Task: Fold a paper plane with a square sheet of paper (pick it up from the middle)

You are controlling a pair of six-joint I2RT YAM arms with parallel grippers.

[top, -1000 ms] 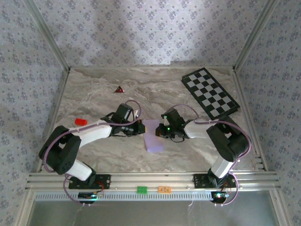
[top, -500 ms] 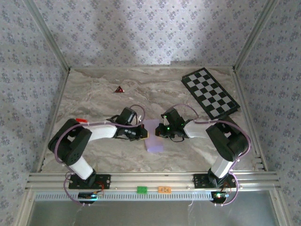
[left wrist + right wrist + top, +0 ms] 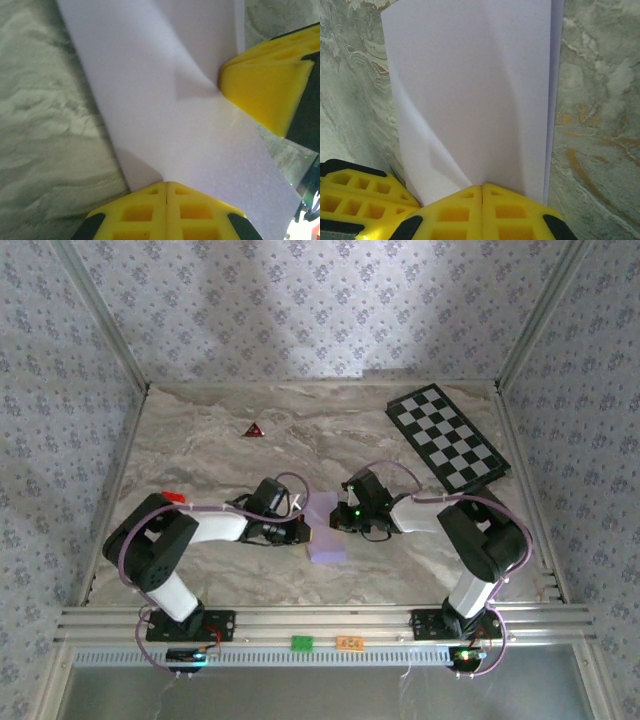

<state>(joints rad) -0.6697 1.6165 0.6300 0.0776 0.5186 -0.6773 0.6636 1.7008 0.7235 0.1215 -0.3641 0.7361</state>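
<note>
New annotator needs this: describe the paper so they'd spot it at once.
On the marble table, look front-centre. The paper is the pale lilac folded strip there, between the shut left gripper and right gripper, whose tips touch it. It is plain, unlike the checkered board and red triangle.

No legible text; rail tags too small.

On one marble worktop: one folded square sheet of paper; two robot arms, the left arm and the right arm; two tools, the left tool and the right tool; one checkered board; one small dark red triangle; one small red object; one green tag; one orange tag
</note>
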